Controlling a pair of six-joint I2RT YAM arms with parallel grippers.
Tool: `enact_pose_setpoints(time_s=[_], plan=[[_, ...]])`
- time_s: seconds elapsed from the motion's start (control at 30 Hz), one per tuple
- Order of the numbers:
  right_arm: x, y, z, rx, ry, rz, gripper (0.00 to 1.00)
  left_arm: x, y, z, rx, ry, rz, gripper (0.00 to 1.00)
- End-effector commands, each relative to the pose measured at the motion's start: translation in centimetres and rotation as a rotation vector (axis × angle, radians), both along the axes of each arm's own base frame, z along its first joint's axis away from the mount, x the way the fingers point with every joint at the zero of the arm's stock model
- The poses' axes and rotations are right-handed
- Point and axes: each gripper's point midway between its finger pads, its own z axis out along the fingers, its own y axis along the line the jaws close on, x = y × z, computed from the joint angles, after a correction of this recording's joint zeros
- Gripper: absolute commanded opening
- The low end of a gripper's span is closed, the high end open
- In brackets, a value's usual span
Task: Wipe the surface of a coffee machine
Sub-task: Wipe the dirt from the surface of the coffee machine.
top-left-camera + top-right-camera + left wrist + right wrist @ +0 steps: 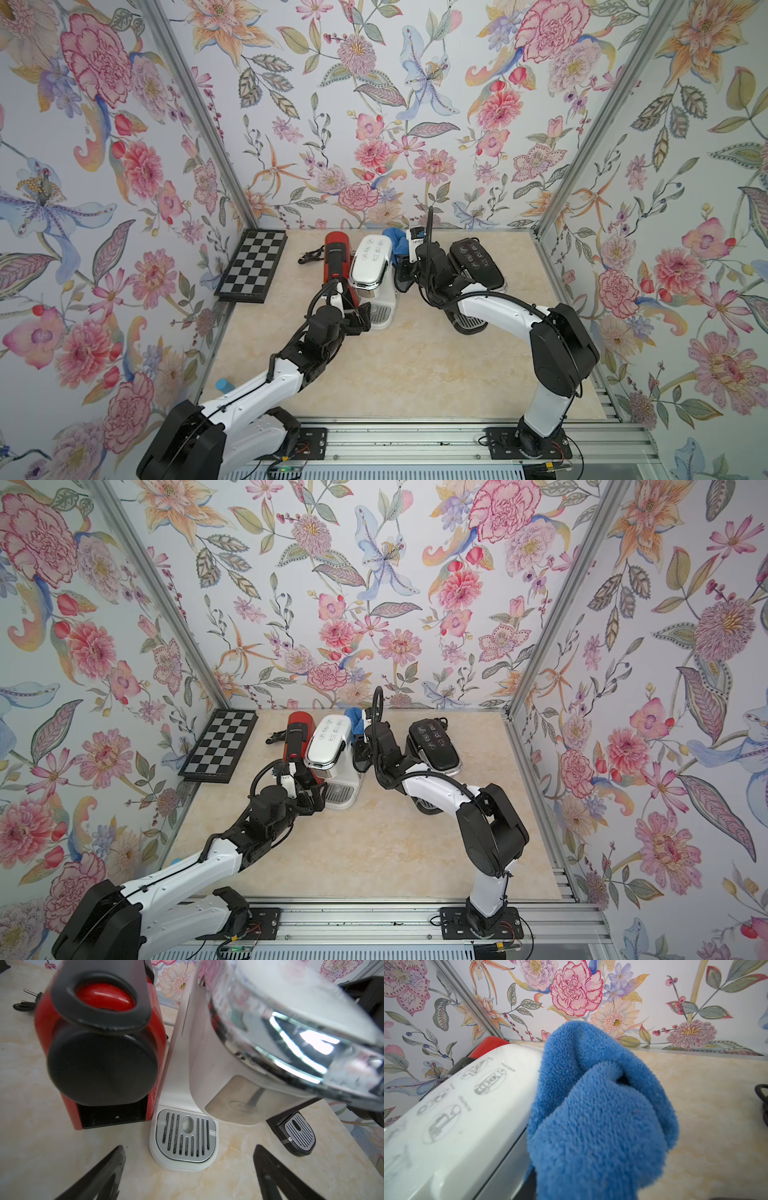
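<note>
Three coffee machines stand in a row toward the back of the marble-patterned bench (407,374). The red coffee machine (336,257) is on the left, the white coffee machine (372,266) in the middle just beside it, and the black coffee machine (478,262) on the right, set apart from the other two. The white coffee machine has printed pictograms on its domed lid, seen close up in the right wrist view (446,1115).

The right arm (490,305) reaches in between the white and black machines. Its jaws are partly closed on a blue cloth (591,1115) (the bunched cloth itself hides them from the wrist camera). In both top views the blue cloth (354,721) sits at the rear right corner of the white lid, and in the right wrist view it presses against the lid's side edge.

The left arm (257,386) is low in front of the red and white machines. Its jaws are spread wide and hold nothing. In the left wrist view the two black fingers (108,1167) stand on either side of the white machine's slotted drip tray (185,1136), just short of it and above the bench.

A black cable (309,255) lies behind the red machine on its left. A chessboard (253,266) lies at the bench's left edge, against the floral wall.
</note>
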Motion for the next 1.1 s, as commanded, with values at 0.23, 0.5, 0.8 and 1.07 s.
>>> enact_pose_setpoints(time_s=[0.23, 0.5, 0.8, 1.07], plan=[[-4.3, 0.5, -11.6, -0.098, 0.286, 0.081, 0.32, 0.3, 0.3, 1.5, -0.047, -0.033, 0.023, 0.97], [-4.9, 0.7, -9.5, -0.031, 0.252, 0.099, 0.32, 0.4, 0.0, 1.0, -0.05, -0.024, 0.012, 0.97], [-7.8, 1.1, 0.4, 0.069, 0.071, 0.205, 0.33, 0.5, 0.1, 0.9, -0.043, -0.021, 0.018, 0.97], [-8.5, -0.3, 0.7, 0.047, 0.045, 0.183, 0.34, 0.7, -0.2, 0.6, -0.052, -0.016, 0.014, 0.97]])
